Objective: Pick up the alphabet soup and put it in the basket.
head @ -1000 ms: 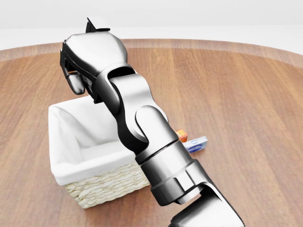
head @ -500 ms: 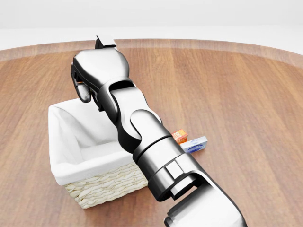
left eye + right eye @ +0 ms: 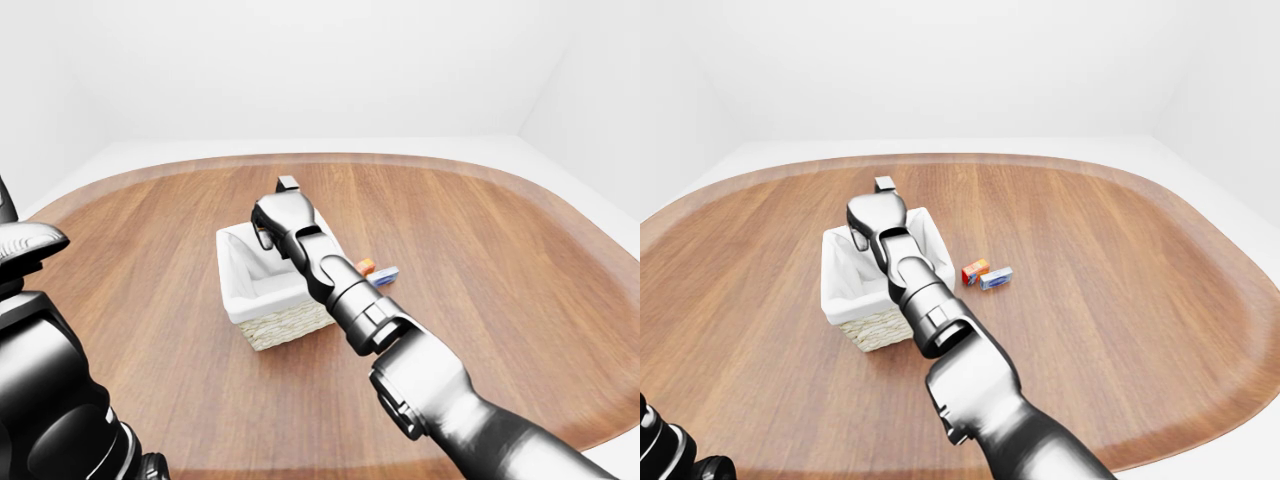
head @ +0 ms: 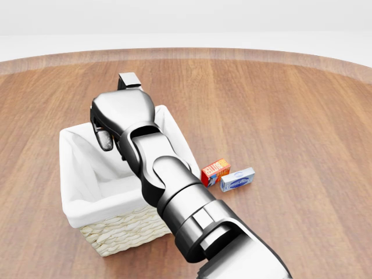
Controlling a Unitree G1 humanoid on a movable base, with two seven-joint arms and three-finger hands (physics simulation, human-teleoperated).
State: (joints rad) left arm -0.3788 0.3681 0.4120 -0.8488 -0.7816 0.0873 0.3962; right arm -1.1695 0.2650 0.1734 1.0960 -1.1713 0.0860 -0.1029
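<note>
The wicker basket (image 4: 125, 232) with a white cloth lining stands at the left of the head view. My right arm reaches in from the bottom and its hand (image 4: 107, 136) hangs over the basket's upper half, fingers curled down into it. The alphabet soup can does not show now; it stays hidden under the palm, where an orange bit showed earlier. My left arm (image 3: 40, 400) fills the bottom left of the left-eye view, and a curved finger shows at its upper edge.
A small red-orange box (image 4: 215, 171) and a blue-and-white box (image 4: 237, 179) lie just right of the basket. The round wooden table (image 4: 290, 104) stretches wide on the right.
My right hand has moved down and to the right, from above the basket's far left corner to over its inside. The small red-orange box, partly hidden by the arm before, now shows more.
</note>
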